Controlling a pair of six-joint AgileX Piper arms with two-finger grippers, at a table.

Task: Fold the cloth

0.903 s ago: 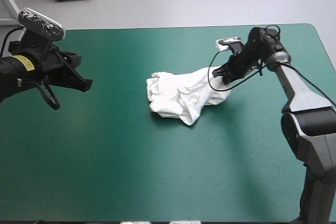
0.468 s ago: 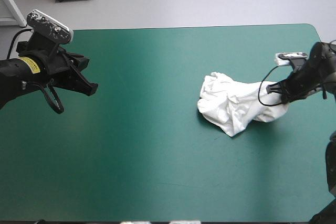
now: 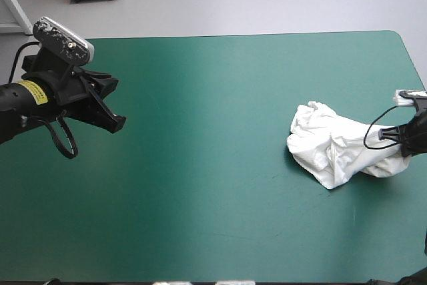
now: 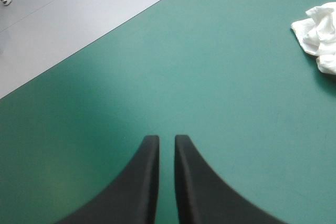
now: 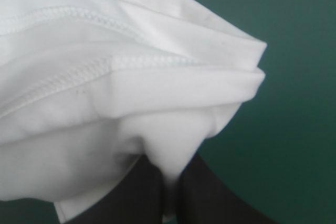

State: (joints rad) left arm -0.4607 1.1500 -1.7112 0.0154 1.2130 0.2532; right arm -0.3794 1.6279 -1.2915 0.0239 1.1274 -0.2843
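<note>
High view: the white T-shirt lies in a crumpled heap at the frame's middle right on the teal-green cover. The right gripper grips its right end, and the left gripper hangs far off at the left.

Left wrist view: the left gripper is all but together and empty, with the T-shirt well ahead.

Right wrist view: the right gripper is clamped on a fold of the T-shirt
</note>
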